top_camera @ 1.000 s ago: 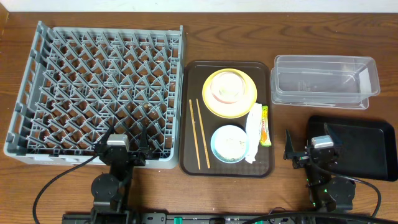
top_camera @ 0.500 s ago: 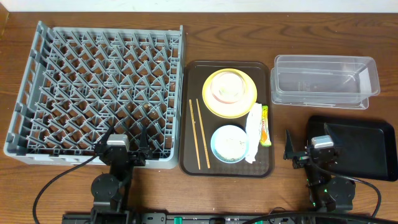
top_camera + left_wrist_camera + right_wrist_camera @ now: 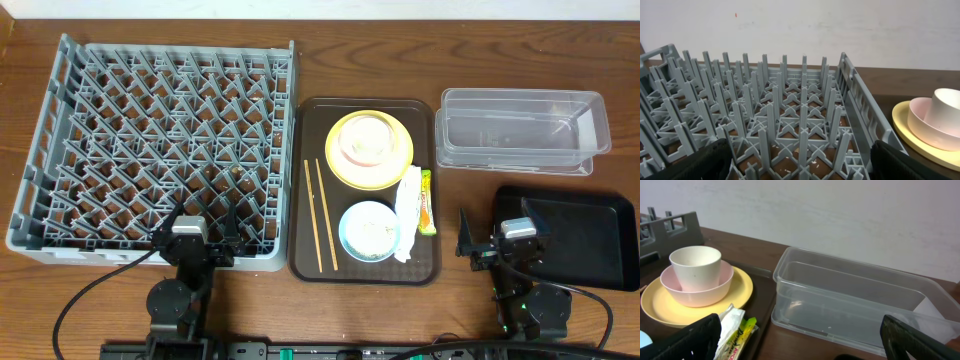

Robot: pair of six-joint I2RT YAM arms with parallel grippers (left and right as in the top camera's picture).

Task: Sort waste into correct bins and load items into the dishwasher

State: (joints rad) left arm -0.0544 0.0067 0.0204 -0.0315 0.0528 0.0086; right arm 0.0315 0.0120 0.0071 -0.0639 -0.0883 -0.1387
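Nothing has moved; jaws of left gripper point(image 3: 204, 222) and right gripper point(image 3: 497, 230) stand apart, wrist views showing their tips.

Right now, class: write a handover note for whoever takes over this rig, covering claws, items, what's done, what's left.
Left claw: open, empty, by the rack.
Right claw: open, empty, at the black tray.
On the brown tray: cup in pink bowl on yellow plate, blue bowl with scraps, chopsticks, wrapper, packet.
Clear tub shows no waste.
Done: nothing.
Left: bin all waste, rack all dishes.
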